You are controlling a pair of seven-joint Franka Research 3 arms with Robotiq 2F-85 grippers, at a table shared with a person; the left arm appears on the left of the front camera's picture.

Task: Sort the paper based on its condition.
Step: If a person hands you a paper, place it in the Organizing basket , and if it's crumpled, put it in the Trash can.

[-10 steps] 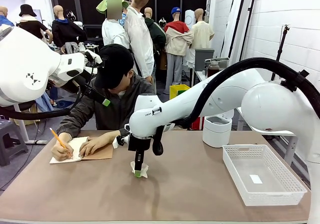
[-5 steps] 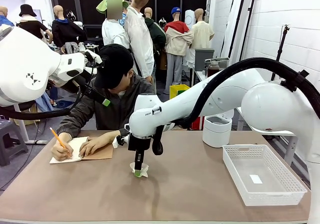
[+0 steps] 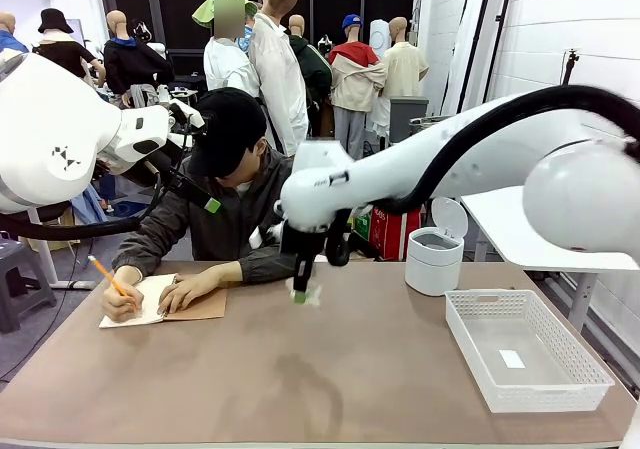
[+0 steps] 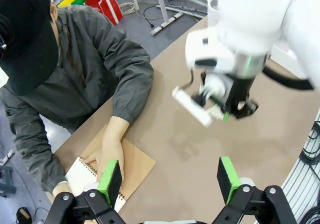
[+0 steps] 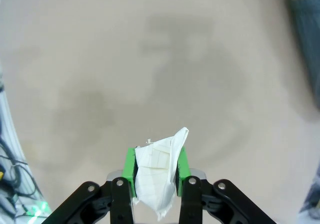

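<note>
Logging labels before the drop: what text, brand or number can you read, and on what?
Nothing can be quoted.
Right arm: small dark print, too small to read.
Left arm: black mark, no letters.
Paper in the right gripper: faint grid lines, no words.
Notebook: page too small to read.

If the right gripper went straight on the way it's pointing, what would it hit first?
Likely the bare table top: the right gripper points straight down at it, and the crumpled paper it holds would touch first.
</note>
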